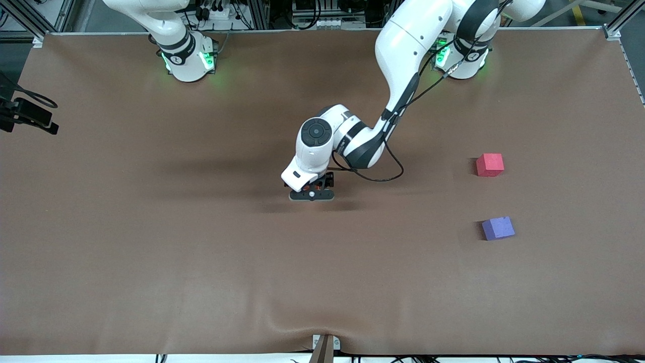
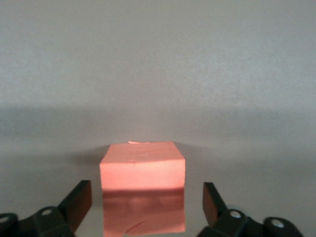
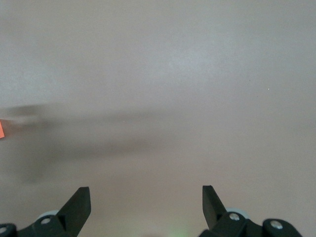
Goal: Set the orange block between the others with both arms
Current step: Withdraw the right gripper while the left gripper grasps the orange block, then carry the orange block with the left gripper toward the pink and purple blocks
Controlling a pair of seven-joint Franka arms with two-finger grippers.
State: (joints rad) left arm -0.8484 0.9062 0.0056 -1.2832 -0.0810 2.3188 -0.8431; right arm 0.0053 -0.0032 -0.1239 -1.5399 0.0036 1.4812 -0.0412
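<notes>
The orange block (image 2: 142, 170) rests on the brown table near its middle, between the fingers of my left gripper (image 2: 146, 186). Those fingers (image 2: 79, 200) stand open, with a gap on each side of the block. In the front view the left gripper (image 1: 311, 195) points down over the block and hides it. The others, a pinkish-red cube (image 1: 490, 164) and a purple cube (image 1: 498, 228), lie toward the left arm's end, the purple one nearer the front camera. My right gripper (image 3: 145, 190) is open over bare table, with nothing between its fingers.
A black cable (image 1: 383, 174) loops down from the left arm's wrist. My black right gripper is held high above the table at the right arm's end. A metal bracket (image 1: 325, 345) stands at the near edge.
</notes>
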